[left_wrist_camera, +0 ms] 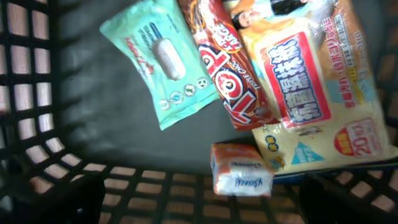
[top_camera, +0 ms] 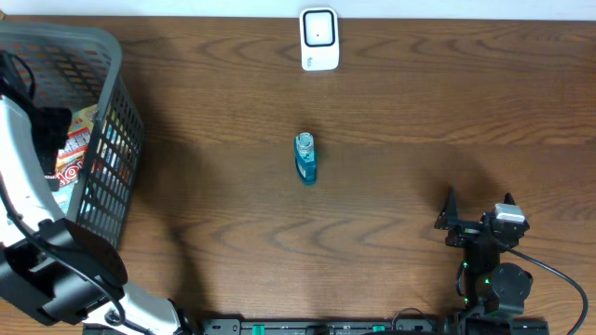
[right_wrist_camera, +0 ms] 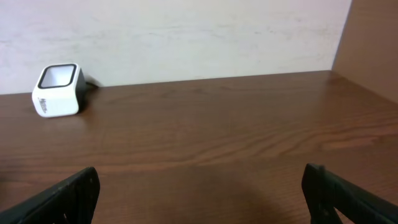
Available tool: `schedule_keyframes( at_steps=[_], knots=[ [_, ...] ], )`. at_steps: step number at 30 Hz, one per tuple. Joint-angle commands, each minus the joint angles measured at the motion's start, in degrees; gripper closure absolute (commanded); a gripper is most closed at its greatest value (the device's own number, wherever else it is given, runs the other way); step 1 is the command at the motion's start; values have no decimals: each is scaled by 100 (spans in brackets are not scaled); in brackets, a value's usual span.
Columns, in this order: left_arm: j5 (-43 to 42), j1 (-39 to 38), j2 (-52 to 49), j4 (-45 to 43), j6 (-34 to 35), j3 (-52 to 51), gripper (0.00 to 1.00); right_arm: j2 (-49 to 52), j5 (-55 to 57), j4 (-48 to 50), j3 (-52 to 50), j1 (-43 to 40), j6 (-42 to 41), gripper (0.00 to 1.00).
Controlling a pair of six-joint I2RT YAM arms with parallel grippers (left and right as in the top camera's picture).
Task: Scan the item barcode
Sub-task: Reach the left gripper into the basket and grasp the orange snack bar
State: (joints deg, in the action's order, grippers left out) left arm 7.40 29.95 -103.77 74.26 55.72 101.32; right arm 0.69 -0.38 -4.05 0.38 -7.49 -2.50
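Observation:
The white barcode scanner [top_camera: 318, 39] stands at the table's far edge; the right wrist view has this scanner [right_wrist_camera: 59, 90] at far left. A small blue bottle [top_camera: 305, 157] lies mid-table. My left gripper [left_wrist_camera: 202, 202] hangs open inside the basket [top_camera: 102, 140], holding nothing. Below it lie a teal wipes pack [left_wrist_camera: 160, 59], a red snack pack [left_wrist_camera: 233, 68], a yellow wet-wipes pack [left_wrist_camera: 317, 81] and a small orange-and-white tissue pack [left_wrist_camera: 239, 169], which is nearest the jaws. My right gripper [top_camera: 479, 200] rests open near the front right, empty, as the right gripper [right_wrist_camera: 202, 199] shows over bare wood.
The dark mesh basket wall [left_wrist_camera: 37, 74] surrounds my left gripper on the left and near sides. A pale wall [right_wrist_camera: 186, 31] rises behind the table's far edge. Brown tabletop [top_camera: 419, 121] lies between bottle, scanner and right arm.

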Motion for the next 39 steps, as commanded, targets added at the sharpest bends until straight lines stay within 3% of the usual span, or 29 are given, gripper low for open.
schedule_keyframes(
  at_steps=[1,12,15,25,31,35,39],
  knots=[
    [11,39,-9,-380,76,-485,2,-37,26,-26,-7,-24,2,1],
    [66,334,-190,-1672,44,-1338,3,-37,26,-26,-7,-24,2,1],
    [72,341,-380,-1943,-240,-1338,3,-37,26,-26,-7,-24,2,1],
    [120,345,-1281,-2218,-382,-1338,12,-37,26,-26,-7,-24,2,1],
    [120,352,-1685,-2234,-382,-1338,50,-37,26,-26,-7,-24,2,1],
    [116,352,-1746,-2164,-448,-1340,92,-37,26,-26,-7,-24,2,1],
    [114,352,-1576,-1987,-450,-1283,93,-37,26,-26,-7,-24,2,1]
  ],
)
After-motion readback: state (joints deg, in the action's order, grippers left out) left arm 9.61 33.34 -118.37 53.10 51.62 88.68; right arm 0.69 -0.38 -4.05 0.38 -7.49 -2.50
